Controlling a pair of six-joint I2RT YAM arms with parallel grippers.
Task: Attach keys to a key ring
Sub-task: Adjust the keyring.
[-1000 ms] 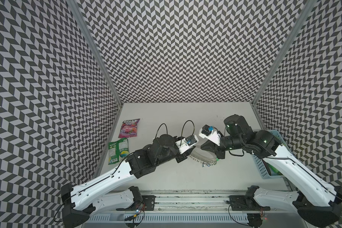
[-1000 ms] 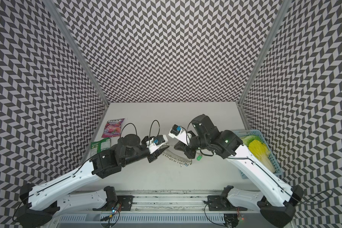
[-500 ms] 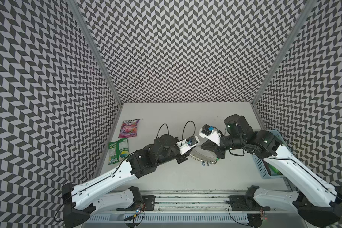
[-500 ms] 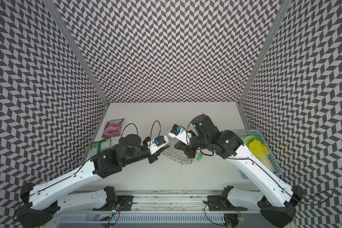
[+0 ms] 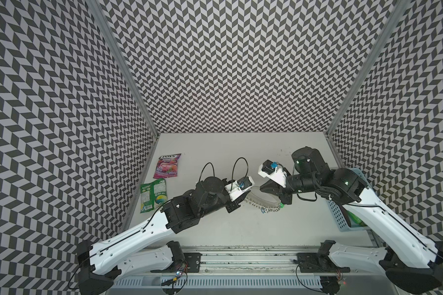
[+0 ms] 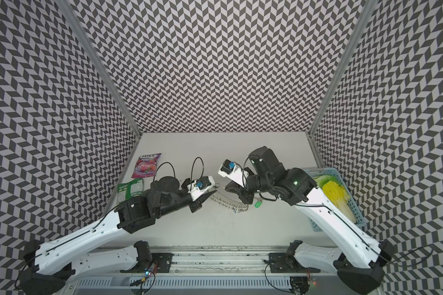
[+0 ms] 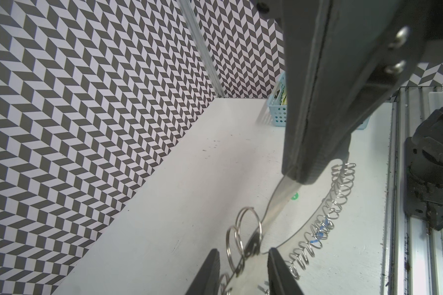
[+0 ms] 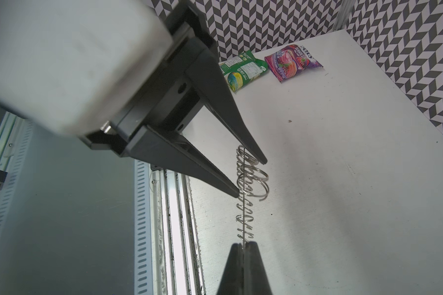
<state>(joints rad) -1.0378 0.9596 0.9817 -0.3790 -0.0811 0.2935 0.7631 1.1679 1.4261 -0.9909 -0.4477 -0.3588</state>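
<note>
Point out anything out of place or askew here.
The key ring is held tilted on edge, not flat: the right gripper is shut on one end, and the left gripper, fingers apart, straddles the other. The green key lies beside it, in neither gripper; attached or not, I cannot tell.

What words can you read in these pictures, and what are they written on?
"BERRIES": on the pink-purple candy bag, near its top.
Brand word beside it on the same bag: too blurred to read for sure.
Green bag: a white panel of tiny print and a logo, too small to read.
Green key tag: no writing can be made out.
No other words, numbers or signs show.
</note>
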